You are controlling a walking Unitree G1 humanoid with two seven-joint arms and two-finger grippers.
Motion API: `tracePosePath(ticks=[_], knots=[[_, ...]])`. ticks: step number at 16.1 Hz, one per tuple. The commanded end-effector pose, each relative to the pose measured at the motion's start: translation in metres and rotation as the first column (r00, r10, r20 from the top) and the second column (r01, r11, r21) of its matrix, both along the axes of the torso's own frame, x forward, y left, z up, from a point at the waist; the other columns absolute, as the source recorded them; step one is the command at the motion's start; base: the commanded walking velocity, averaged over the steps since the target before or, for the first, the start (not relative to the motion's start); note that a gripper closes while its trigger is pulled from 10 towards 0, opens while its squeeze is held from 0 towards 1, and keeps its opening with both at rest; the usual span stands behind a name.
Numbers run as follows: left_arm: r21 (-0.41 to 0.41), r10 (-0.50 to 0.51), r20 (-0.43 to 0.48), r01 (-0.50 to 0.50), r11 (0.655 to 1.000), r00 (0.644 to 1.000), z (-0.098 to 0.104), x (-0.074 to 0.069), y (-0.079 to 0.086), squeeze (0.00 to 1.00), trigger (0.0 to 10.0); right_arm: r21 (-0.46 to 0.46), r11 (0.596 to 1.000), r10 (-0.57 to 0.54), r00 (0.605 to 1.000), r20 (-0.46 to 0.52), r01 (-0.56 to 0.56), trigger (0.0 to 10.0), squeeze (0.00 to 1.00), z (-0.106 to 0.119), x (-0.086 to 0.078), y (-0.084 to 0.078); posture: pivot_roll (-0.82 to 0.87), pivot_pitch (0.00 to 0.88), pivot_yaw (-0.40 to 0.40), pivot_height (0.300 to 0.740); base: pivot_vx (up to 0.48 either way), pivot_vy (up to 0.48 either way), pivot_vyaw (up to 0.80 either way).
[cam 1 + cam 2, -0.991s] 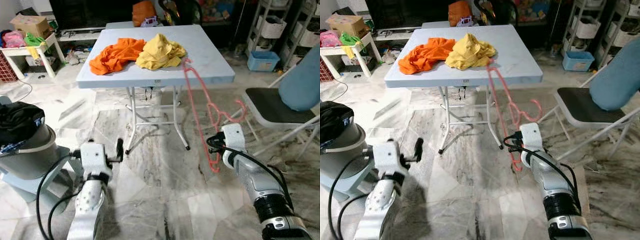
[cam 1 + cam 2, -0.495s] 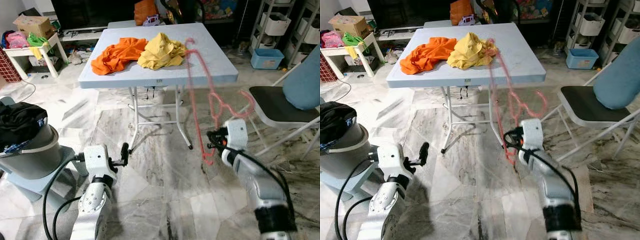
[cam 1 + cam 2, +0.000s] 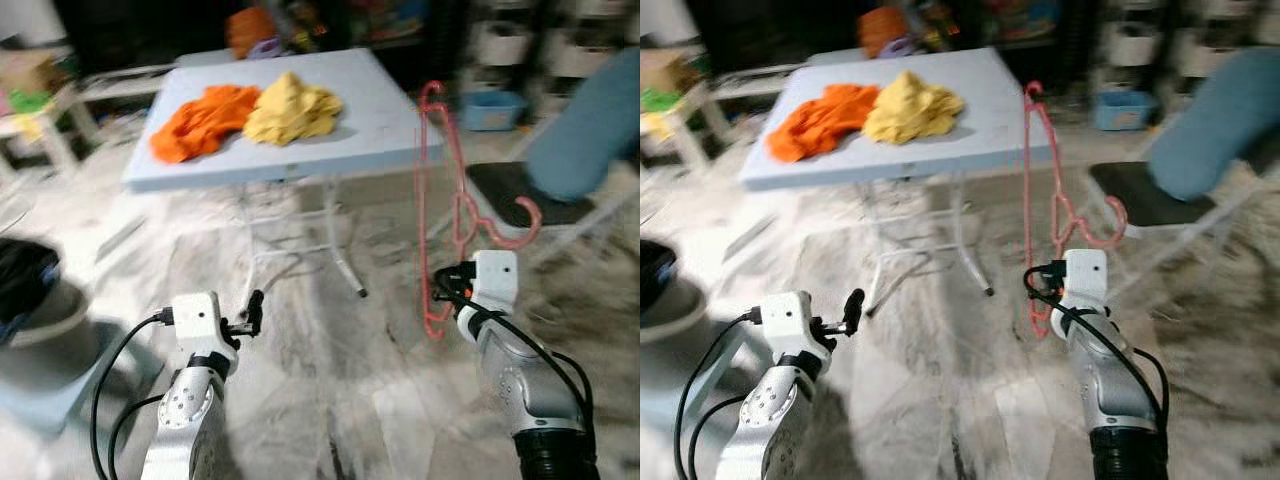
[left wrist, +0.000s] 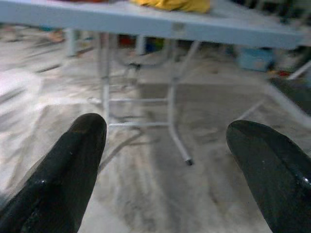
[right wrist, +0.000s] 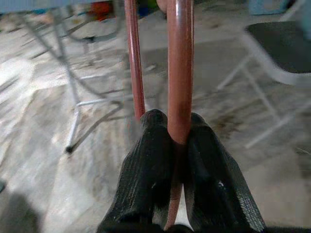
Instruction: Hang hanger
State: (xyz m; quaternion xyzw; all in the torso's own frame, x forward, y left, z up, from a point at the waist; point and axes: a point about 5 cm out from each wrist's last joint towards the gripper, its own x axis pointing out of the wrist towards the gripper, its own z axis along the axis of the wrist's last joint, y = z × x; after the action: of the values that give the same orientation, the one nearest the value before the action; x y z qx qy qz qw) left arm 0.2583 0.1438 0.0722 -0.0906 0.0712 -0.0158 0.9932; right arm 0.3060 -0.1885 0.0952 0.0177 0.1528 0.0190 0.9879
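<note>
A pink plastic hanger point(image 3: 438, 190) stands nearly upright in front of me on my right, its hook curling toward the chair. My right gripper point(image 3: 441, 283) is shut on its lower bar; in the right wrist view the black fingers point(image 5: 155, 174) pinch the pink rod point(image 5: 180, 73). My left gripper point(image 3: 253, 311) hangs low on my left above the marble floor, open and empty, with both fingers point(image 4: 68, 165) spread wide in the left wrist view.
A light blue folding table point(image 3: 380, 125) carries an orange garment point(image 3: 195, 120) and a yellow garment point(image 3: 290, 105). A chair point(image 3: 500, 190) with a blue cushion stands on the right. A grey bin point(image 3: 40, 320) sits at the left. The picture is blurred.
The camera has shifted and blurred. My right gripper has swung the hanger upright and farther right, clear of the table edge. The left arm stays low.
</note>
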Motion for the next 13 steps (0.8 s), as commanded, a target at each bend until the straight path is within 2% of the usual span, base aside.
tracePosePath(ticks=[1,5,13], knots=[[-0.005,0.007,0.016,-0.007,1.000,1.000,0.0049,0.0014,0.0044,0.00,10.0,0.007,1.000,0.016,0.999,0.032,-0.017,10.0,0.00,0.0093,0.0057,0.0083,-0.07,0.000,0.022,0.740,0.000,0.476,-0.54],[-0.018,-0.013,0.004,0.013,1.000,1.000,0.0032,-0.0006,-0.0003,0.00,10.0,0.007,1.000,0.023,0.999,0.033,-0.023,10.0,0.00,0.0092,0.0041,0.0129,-0.08,0.000,0.023,0.740,0.000,0.476,-0.50],[-0.009,-0.036,-0.004,0.036,0.999,0.999,0.0028,0.0006,-0.0018,0.00,10.0,-0.002,0.999,-0.036,0.998,0.057,0.037,10.0,0.00,0.0121,0.0059,0.0111,-0.08,0.000,0.026,0.740,0.000,0.462,0.00]])
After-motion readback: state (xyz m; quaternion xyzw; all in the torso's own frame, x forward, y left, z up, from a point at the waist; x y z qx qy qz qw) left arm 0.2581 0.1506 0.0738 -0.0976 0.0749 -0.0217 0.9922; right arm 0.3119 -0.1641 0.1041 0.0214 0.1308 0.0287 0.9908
